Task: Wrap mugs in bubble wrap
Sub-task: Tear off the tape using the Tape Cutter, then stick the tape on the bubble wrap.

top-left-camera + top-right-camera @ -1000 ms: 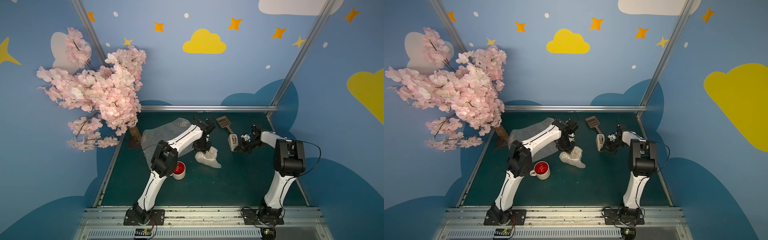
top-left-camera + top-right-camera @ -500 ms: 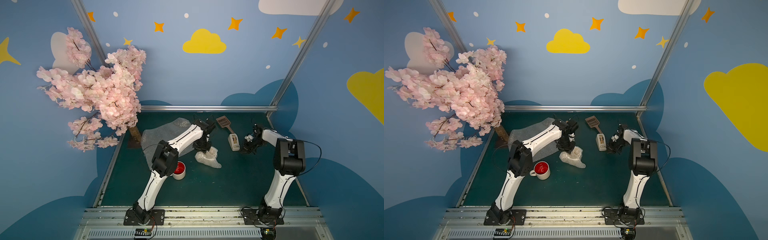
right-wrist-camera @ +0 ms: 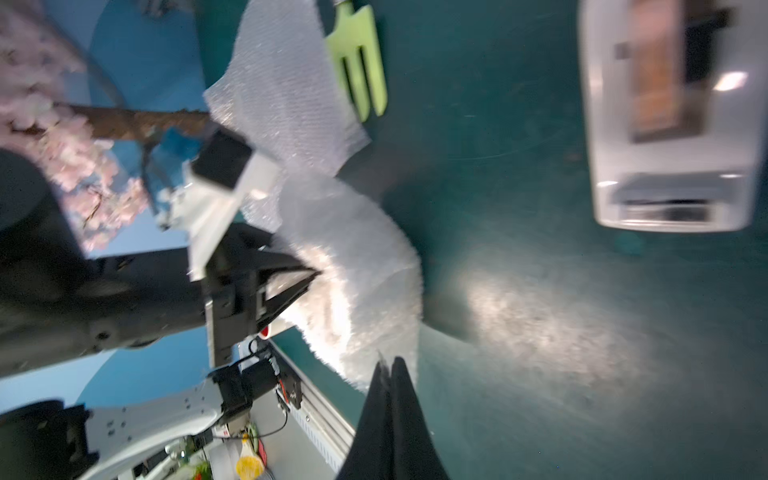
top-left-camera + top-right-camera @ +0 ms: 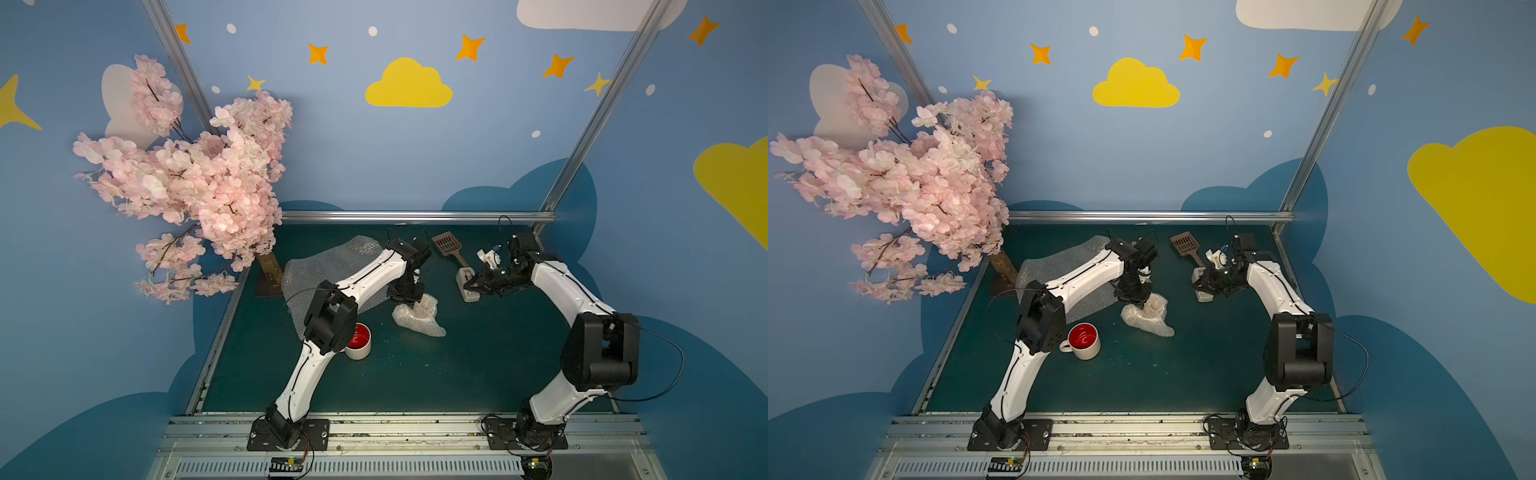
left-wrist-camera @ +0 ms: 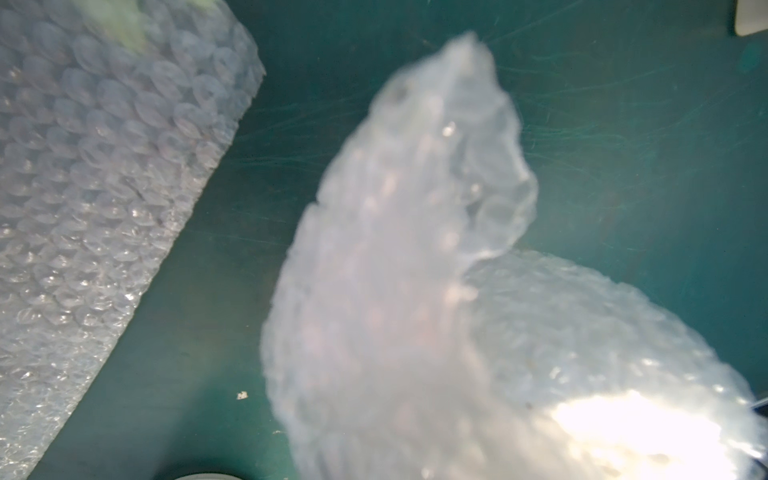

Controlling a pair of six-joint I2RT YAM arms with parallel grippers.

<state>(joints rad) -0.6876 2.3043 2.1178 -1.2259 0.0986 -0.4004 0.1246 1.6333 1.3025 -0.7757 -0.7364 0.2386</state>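
A cream mug with a red inside (image 4: pixel 358 341) (image 4: pixel 1084 340) stands upright on the green mat beside my left arm's elbow. One sheet of bubble wrap (image 4: pixel 328 270) (image 5: pixel 104 187) lies flat at the back left. A second piece is bunched into a bundle (image 4: pixel 419 318) (image 4: pixel 1148 316) (image 5: pixel 395 291); what it holds is hidden. My left gripper (image 4: pixel 409 301) (image 3: pixel 307 276) points down and is partly open at the bundle's top edge. My right gripper (image 4: pixel 467 286) (image 3: pixel 390 365) is shut and empty, hovering to the right of the bundle by a white tape dispenser (image 4: pixel 467 284).
A brown slotted scoop (image 4: pixel 449 245) lies behind the dispenser. A green fork-shaped tool (image 3: pixel 361 62) pokes out at the flat sheet's edge. The pink blossom tree (image 4: pixel 199 187) overhangs the back left corner. A metal rail (image 4: pixel 415 216) bounds the back.
The right gripper has risen beside the tape dispenser. The left arm and the bundle have not moved.
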